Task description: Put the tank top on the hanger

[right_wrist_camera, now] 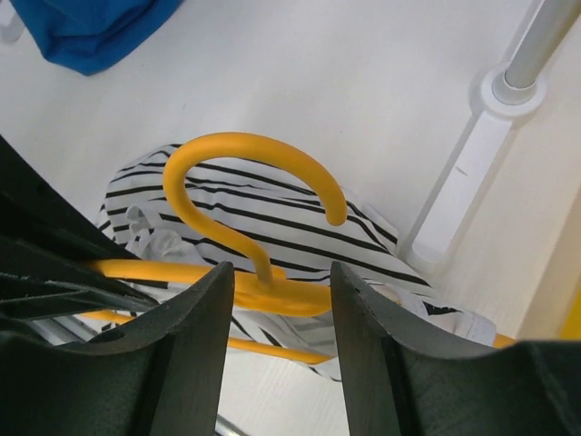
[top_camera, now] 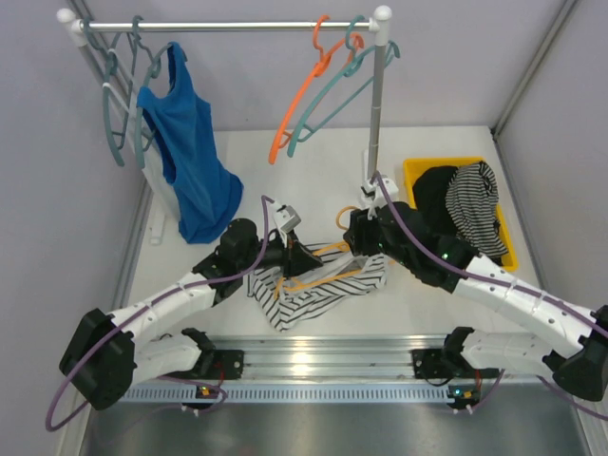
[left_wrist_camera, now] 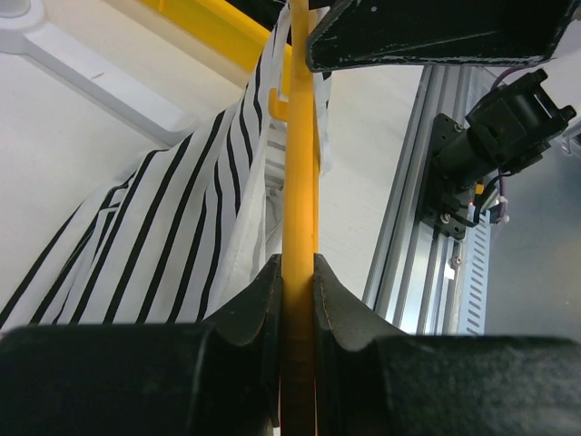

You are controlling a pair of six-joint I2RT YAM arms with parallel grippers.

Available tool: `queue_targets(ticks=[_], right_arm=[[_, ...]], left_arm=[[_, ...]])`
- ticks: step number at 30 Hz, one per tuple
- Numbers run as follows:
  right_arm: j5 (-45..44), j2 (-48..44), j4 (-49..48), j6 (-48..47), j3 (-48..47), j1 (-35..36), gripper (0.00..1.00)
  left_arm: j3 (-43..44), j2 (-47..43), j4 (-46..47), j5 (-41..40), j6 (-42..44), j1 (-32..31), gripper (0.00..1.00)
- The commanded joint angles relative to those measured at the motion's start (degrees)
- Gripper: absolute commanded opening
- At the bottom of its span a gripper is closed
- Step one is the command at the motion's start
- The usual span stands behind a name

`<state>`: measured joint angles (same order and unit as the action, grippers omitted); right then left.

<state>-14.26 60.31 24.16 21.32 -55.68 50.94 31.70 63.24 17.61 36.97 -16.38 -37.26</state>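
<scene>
Clamping the hanger, left claw; right claw spread; tank top partly hidden.

A white desk sits boxed in by pale grey walls. At its back stands a clothes rack, its metal rail lit evenly. A ribbed aluminium rail edges the front.

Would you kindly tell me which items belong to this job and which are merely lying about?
Job: striped tank top, amber hanger, left claw, right claw.
Lying about: blue tank top, orange hanger, teal hangers, yellow bin, fine-striped garment.
</scene>
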Motion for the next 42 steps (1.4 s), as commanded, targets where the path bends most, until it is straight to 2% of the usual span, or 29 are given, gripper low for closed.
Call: queue_targets(ticks=[1, 18, 22, 25, 26, 28, 29, 33, 36, 40, 42], right_arm=[[-7.1, 1.6, -5.1, -0.8, -2.3, 1.8, 0.47], [-14.7, 6.5, -10.9, 0.9, -0.7, 6.6, 0.37], [-16.3, 6.7, -11.2, 1.4, -0.1, 7.1, 0.3], [-17.7, 6.3, -11.3, 1.9, 0.8, 7.1, 0.21], [-18.0, 6.2, -11.3, 2.1, 1.0, 7.1, 0.12], [-19.3, 5.8, -11.3, 2.2, 1.5, 7.2, 0.0], [-19.7, 5.5, -11.3, 2.1, 1.8, 7.2, 0.0], [-21.7, 4.8, -11.2, 1.5, 2.4, 7.8, 0.0], [-22.7, 4.0, -11.3, 0.9, 3.2, 7.9, 0.0], [-23.9, 3.2, -11.4, 0.1, 4.0, 8.2, 0.0], [-24.2, 2.8, -11.6, -0.1, 4.5, 8.5, 0.0]], left_arm=[[2.2, -0.3, 4.8, -0.6, 0.9, -0.6, 0.0], [3.0, 0.4, 4.5, -2.4, 1.3, -1.9, 0.0], [2.9, 0.3, 4.5, -2.8, 1.1, -1.9, 0.0], [2.8, 0.0, 4.7, -3.4, 0.7, -1.9, 0.0], [2.6, -0.3, 4.7, -3.8, 0.4, -2.0, 0.02], [2.2, -0.8, 4.8, -5.6, -0.1, -1.9, 0.09], [2.2, -1.2, 4.8, -6.2, -0.7, -1.9, 0.18], [2.0, -1.7, 4.2, -9.8, -2.8, -1.9, 0.37], [3.0, -1.5, 1.7, -13.1, -4.8, -1.9, 0.44], [4.4, -1.4, -2.6, -18.8, -7.2, -1.9, 0.46], [4.9, -2.6, -4.9, -24.0, -8.9, -1.9, 0.47]])
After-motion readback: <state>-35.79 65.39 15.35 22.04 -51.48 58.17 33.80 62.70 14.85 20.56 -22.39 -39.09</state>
